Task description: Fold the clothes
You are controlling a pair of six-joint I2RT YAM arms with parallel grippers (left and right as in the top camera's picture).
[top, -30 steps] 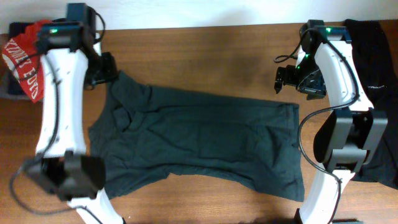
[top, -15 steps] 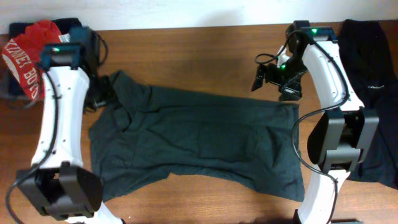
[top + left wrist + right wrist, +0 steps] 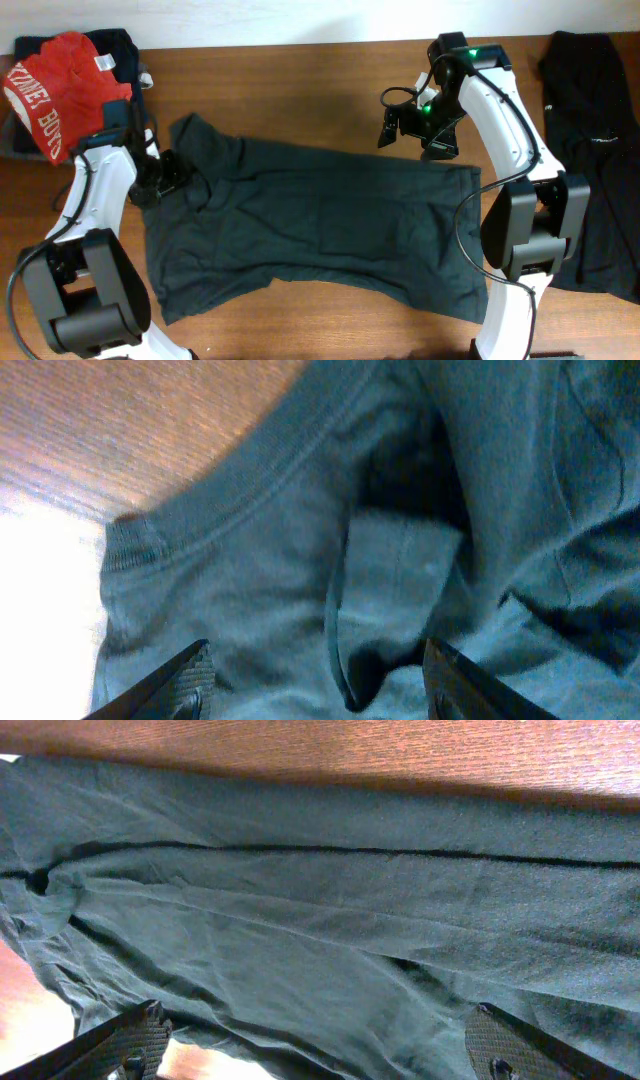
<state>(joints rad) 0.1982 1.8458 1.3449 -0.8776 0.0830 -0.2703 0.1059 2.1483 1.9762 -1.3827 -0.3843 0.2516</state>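
The grey-green T-shirt [image 3: 320,220] lies spread flat on the table [image 3: 290,80]. It looks limp and light and is likely to sag, so its seamed edges seem the surest hold. The left pincer [image 3: 318,685] hovers, jaws apart, over a stitched band [image 3: 220,485]. The right pincer [image 3: 320,1045] gapes wide above the far edge. Only the overhead view shows the whole shirt; the wrist views show seams and folds.

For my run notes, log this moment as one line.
green shirt: spread out, unfolded | left gripper: open, over its rumpled end | right gripper: open, over its far edge | aside: red shirt, black garment
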